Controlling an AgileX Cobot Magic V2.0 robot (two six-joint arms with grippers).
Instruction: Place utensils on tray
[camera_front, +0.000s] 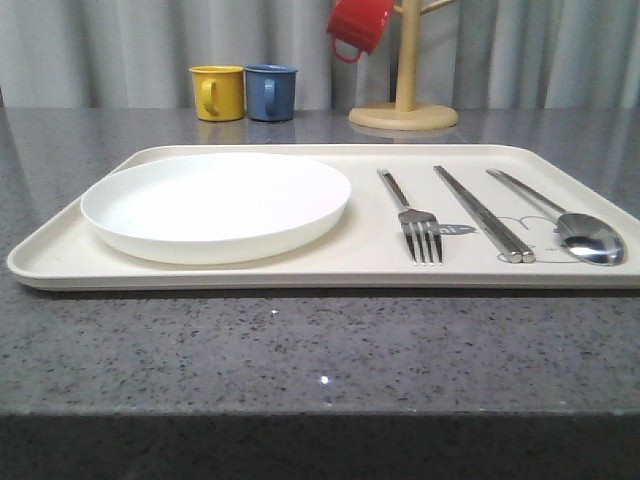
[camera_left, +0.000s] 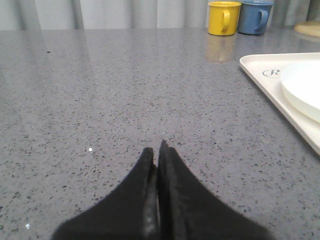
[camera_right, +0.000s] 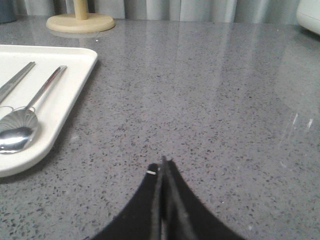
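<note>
Both end effectors pressed together, left end effector (camera_left: 158, 150) and right end effector (camera_right: 162, 165) over bare counter (camera_front: 300, 350), each beside tray (camera_front: 300, 272) edges

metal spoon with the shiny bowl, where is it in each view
Front view: metal spoon at the right end of the cream rectangular tray, right of the flat metal chopsticks.
Left wrist view: not in it.
Right wrist view: at the left edge.
Shared landmark: the tray.

Tray (camera_front: 250, 276) on table (camera_front: 300, 350): plate (camera_front: 215, 205) at left, then fork (camera_front: 412, 218), chopsticks (camera_front: 483, 213), spoon (camera_front: 570, 225) to the right. Two mugs (camera_front: 243, 92) behind tray, mug stand (camera_front: 404, 112) to their right.
</note>
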